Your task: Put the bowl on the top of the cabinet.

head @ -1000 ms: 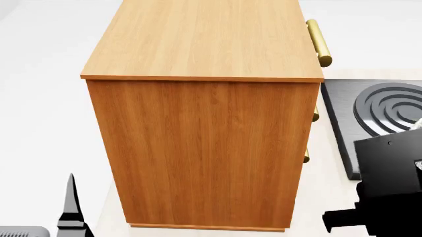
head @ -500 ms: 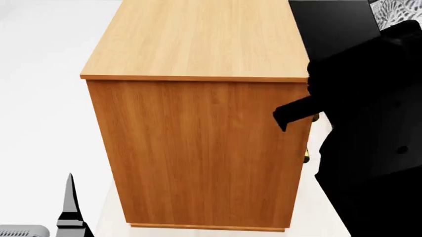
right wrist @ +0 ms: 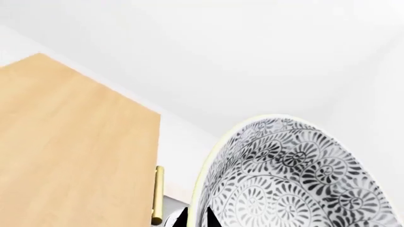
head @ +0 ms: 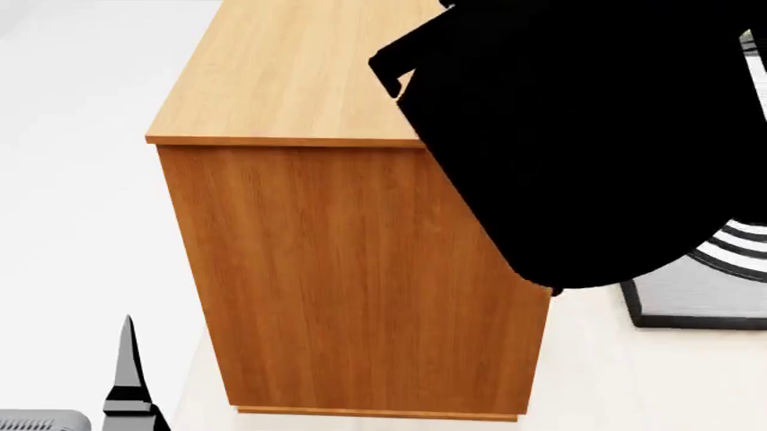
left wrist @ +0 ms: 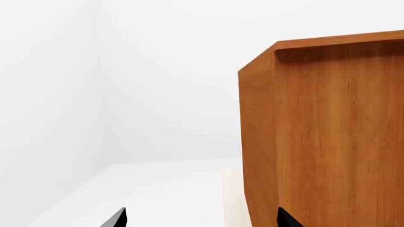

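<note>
Right gripper (right wrist: 196,218) clamped on bowl (right wrist: 296,175) rim, bowl raised beside cabinet (head: 359,251) top, above brass handle (right wrist: 156,194). Left gripper (left wrist: 198,220) tips spread, empty, near cabinet side. No readable writing anywhere.

From my station the room reads as plain white. In the left wrist view two bare walls, one (left wrist: 50,71) shaded a touch darker than the other (left wrist: 177,71), meet in a vertical corner. Below them runs a white floor (left wrist: 158,189). A pale cream countertop (head: 599,377) has its edge stepping up from that floor, and the only furniture I can see, the orange-brown wood-grain cabinet (head: 336,287), stands on it. At the head view's right edge, a grey hob plate (head: 701,296) in a black frame lies on the same surface. I see soft, even light and only faint shadows.
</note>
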{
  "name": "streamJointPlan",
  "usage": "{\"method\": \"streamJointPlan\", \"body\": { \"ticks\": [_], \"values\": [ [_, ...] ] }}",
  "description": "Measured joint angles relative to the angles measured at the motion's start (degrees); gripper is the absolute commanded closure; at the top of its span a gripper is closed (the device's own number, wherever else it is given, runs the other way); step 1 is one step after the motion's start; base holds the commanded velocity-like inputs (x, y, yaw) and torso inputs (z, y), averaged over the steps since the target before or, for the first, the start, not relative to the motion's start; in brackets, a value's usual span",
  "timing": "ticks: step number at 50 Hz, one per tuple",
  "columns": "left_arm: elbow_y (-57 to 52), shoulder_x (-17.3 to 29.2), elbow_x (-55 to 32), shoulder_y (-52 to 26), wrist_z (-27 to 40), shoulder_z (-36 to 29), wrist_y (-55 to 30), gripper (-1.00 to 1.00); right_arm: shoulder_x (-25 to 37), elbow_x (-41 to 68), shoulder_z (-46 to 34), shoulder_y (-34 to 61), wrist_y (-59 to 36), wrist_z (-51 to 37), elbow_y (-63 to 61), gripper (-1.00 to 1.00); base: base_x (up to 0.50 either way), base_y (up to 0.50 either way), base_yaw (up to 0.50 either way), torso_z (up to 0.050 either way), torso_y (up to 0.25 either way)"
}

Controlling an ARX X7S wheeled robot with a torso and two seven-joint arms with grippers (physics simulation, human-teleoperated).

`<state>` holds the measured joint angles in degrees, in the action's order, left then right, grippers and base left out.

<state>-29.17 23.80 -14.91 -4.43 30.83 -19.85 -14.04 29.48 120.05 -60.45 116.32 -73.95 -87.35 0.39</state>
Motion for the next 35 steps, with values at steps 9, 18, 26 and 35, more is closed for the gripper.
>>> {"method": "streamJointPlan", "body": {
  "ticks": [9, 18, 26, 35],
  "values": [
    [-0.4, 0.3, -0.3, 0.1, 0.1, 0.2, -0.1, -1.00, -3.4, -0.2, -2.1, 3.0, 1.0, 2.4, 4.5, 1.00, 0.00, 0.00, 0.00, 0.000, 0.001],
    [-0.4, 0.4, -0.4, -0.1, 0.3, 0.2, -0.3, -1.00, -5.8, -5.0, -3.1, 4.0, 1.2, 7.6, 8.3, 1.00, 0.00, 0.00, 0.00, 0.000, 0.000],
    [-0.4, 0.4, -0.5, -0.2, 0.4, 0.3, -0.5, -1.00, -8.3, -9.4, -4.2, 4.0, 1.8, 11.5, 10.8, 1.00, 0.00, 0.00, 0.00, 0.000, 0.001],
    [-0.5, 0.4, -0.5, -0.3, 0.5, 0.1, -0.5, -1.00, -11.1, -12.0, -5.0, 2.5, 3.4, 13.3, 11.0, 1.00, 0.00, 0.00, 0.00, 0.000, 0.000]
  ]
}}
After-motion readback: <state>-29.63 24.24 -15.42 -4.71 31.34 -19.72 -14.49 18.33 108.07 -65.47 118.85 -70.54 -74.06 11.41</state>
